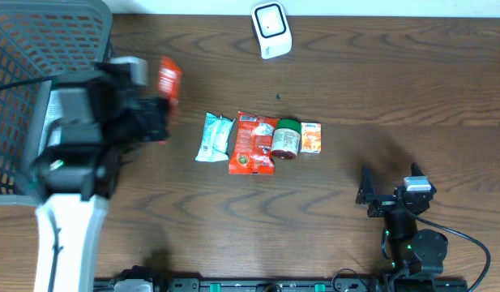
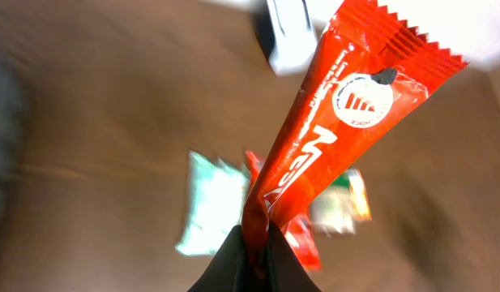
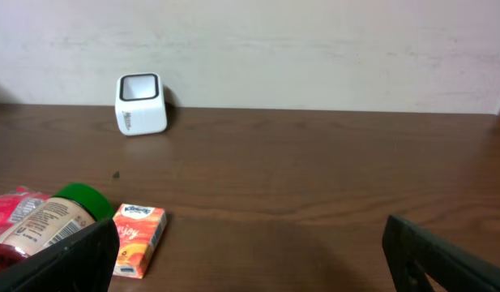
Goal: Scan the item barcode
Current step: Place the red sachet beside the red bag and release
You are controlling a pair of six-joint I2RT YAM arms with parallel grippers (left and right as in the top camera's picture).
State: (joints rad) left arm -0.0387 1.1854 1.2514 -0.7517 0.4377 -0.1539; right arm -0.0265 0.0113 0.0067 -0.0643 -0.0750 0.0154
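Dark brown wood-grain worktop (image 1: 379, 89), matt and smooth, runs back to a pale plaster wall (image 3: 314, 49). At the far left corner stands a grey plastic basket (image 1: 23, 81) with mesh walls. At the middle of the far edge sits the scanner (image 1: 271, 30), a small white block with rounded corners and a dark square window.

Four items lie in a row at the centre of the worktop, touching or just beside one another:
- a pale teal-and-white soft packet (image 1: 215, 136), crinkled;
- a glossy red pouch (image 1: 253, 143) with printed panels;
- a jar (image 1: 286, 138) on its side, with a green lid and a paper label;
- a small orange carton (image 1: 312, 137), flat-sided and rectangular.

The left arm (image 1: 79, 138) reaches along the left side beside the basket. Its jaws are pressed together, pinching one end of a red foil sachet (image 2: 339, 138). The sachet is long and narrow, shiny, with white lettering, a round white emblem and a zigzag-cut crimp at its free end. It is held off the worktop toward the far left, well apart from the row. In the left wrist view the blurred scanner shows behind its upper part.

The right arm (image 1: 408, 219) sits near the near right corner. Its jaws are spread wide, two dark fingers with only bare worktop between them.
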